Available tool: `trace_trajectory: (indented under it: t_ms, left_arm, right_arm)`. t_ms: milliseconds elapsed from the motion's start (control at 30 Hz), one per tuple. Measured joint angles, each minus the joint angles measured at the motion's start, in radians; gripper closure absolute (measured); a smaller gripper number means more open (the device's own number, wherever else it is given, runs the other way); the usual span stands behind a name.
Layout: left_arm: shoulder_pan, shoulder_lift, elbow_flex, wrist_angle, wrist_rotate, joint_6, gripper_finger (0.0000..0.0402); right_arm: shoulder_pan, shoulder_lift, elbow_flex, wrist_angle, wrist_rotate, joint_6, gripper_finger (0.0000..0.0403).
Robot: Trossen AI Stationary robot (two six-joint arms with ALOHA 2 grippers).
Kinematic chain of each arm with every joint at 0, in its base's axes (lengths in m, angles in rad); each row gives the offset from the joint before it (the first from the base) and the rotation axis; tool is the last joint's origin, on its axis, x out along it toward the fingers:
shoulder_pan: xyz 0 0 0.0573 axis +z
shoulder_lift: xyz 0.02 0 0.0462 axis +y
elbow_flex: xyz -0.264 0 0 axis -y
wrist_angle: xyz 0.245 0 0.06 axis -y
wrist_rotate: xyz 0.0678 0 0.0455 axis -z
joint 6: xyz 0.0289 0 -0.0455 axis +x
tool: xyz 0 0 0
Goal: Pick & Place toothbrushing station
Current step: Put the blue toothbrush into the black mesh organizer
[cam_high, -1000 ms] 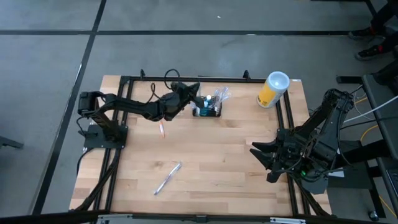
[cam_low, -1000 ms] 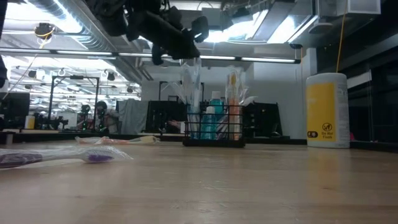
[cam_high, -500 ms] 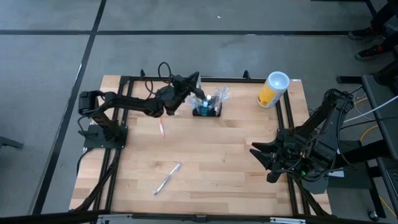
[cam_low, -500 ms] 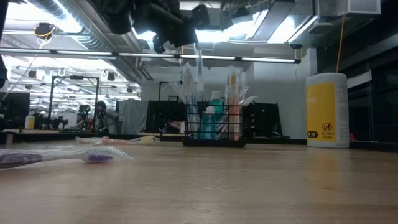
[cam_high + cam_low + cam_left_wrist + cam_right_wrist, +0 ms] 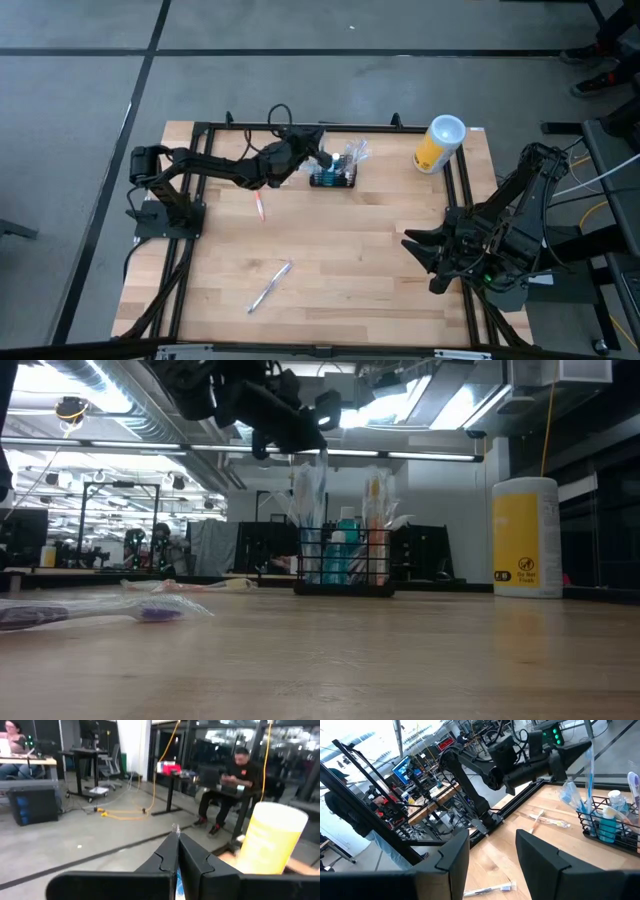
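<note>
The toothbrushing station point(image 5: 333, 179), a small black wire-mesh caddy, stands near the table's far edge with wrapped brushes and a blue tube upright in it point(image 5: 345, 563) point(image 5: 606, 825). My left gripper point(image 5: 321, 152) point(image 5: 303, 432) hovers over the station's left end, shut on a blue toothbrush in clear wrap point(image 5: 590, 780) point(image 5: 311, 495). That brush's lower end stands inside the station. My right gripper point(image 5: 415, 250) point(image 5: 492, 854) waits open at the table's near right with nothing between its fingers. My left gripper pinches the top end of the toothbrush's clear wrap point(image 5: 176, 828) between its two fingertips. The fingers point(image 5: 572, 754) come in level from the table's left, across the brush. The brush hangs nearly upright below them, its lower end down in the station.
A yellow canister with a white lid point(image 5: 439, 144) point(image 5: 525, 538) stands at the far right. An orange wrapped toothbrush point(image 5: 260, 207) point(image 5: 547, 822) lies left of the station. A purple one point(image 5: 270, 286) point(image 5: 95, 612) lies nearer the front. People sit in the room beyond.
My left gripper has shifted slightly toward the table's right over the station, staying shut on the wrap's top. The brush's upper end has swayed with it while its lower end has stayed in the station.
</note>
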State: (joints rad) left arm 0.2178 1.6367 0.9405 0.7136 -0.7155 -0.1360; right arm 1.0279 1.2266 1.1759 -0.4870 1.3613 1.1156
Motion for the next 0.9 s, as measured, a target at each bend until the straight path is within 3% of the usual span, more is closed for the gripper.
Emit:
trace_trajectory:
  t_ms: [433, 900]
  left_arm:
    - [-0.014, 0.0, -0.001, -0.221, 0.015, -0.135, 0.0396]
    - [-0.012, -0.002, -0.001, -0.152, 0.027, -0.098, 0.0273]
  right_arm:
    - [0.0, 0.0, 0.0, 0.0, -0.016, -0.005, 0.0239]
    - [0.001, 0.0, 0.0, 0.0, -0.019, -0.017, 0.0239]
